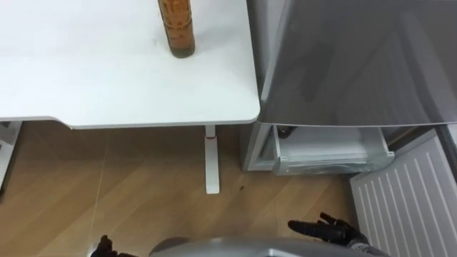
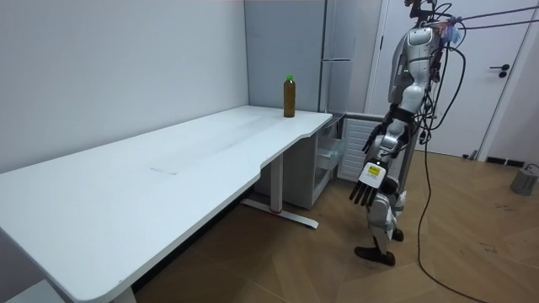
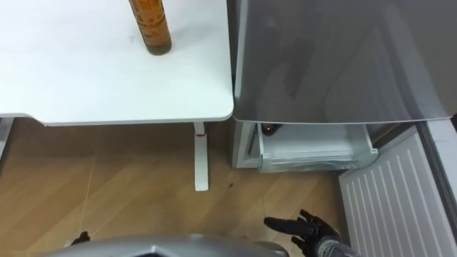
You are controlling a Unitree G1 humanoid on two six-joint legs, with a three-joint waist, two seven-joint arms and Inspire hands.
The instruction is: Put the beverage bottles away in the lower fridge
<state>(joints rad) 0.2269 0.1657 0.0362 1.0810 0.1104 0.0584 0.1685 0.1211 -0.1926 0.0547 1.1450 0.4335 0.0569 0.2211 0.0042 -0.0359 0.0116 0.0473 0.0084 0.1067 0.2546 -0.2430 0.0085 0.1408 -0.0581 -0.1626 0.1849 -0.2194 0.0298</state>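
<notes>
A drink bottle (image 1: 176, 28) of brown liquid stands upright near the right end of the white table (image 1: 107, 78); the room view shows its green cap (image 2: 289, 77). The grey fridge (image 1: 357, 57) stands right of the table, its lower compartment open with a white drawer (image 1: 332, 153) showing. My right hand (image 1: 328, 230) hangs low in front of the fridge, fingers spread straight, holding nothing. My left hand (image 2: 366, 187) hangs at my side with straight fingers, also holding nothing; its dark tip shows at the bottom edge (image 1: 106, 248). Both hands are far from the bottle.
The lower fridge door (image 1: 407, 196), white and ribbed inside, stands swung open at the right. A white table leg (image 1: 211, 160) stands on the wooden floor (image 1: 107, 193) to the left of the fridge. I stand upright in front of the table's corner and the fridge.
</notes>
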